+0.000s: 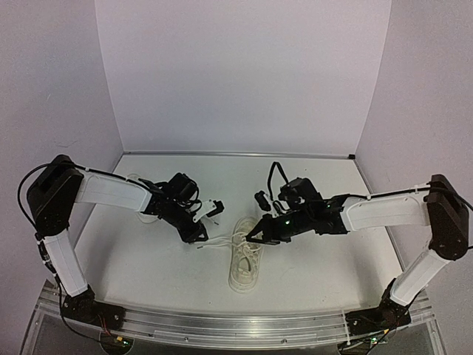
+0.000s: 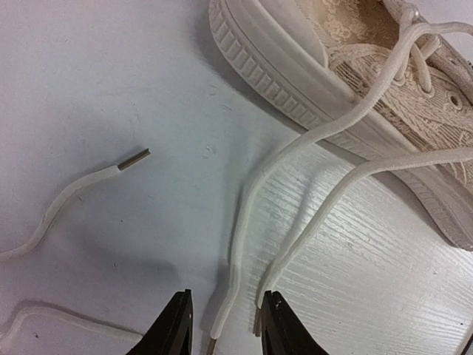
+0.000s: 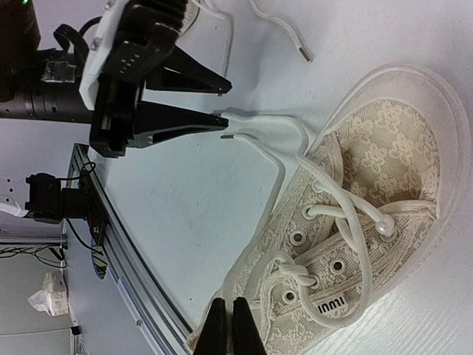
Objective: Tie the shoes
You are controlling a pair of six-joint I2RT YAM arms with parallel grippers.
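One stray lace end (image 2: pixel 81 185): on the table (image 2: pixel 111 89), apart from everything else, metal tip bare; which shoe owns it cannot be told
Left gripper (image 2: pixel 227 299): jaws narrowly parted, low over the table, gripping nothing; two lace tips lie in the gap
Lace tips (image 2: pixel 235 274): slack, running side by side from that gap up to the shoe
Shoe (image 3: pixel 384 163): upright mid-table between the two arms, laced through its eyelets; only one of the pair plainly in view
Right gripper (image 3: pixel 229 307): fingers pressed together over the shoe's front beyond the lower eyelets; whether they pinch cloth or lace cannot be told
Done: lacing in place, with one crossing near the upper eyelets, possibly a first twist
Left: nearly all, by my reading; no loops, no bow, ends lying free
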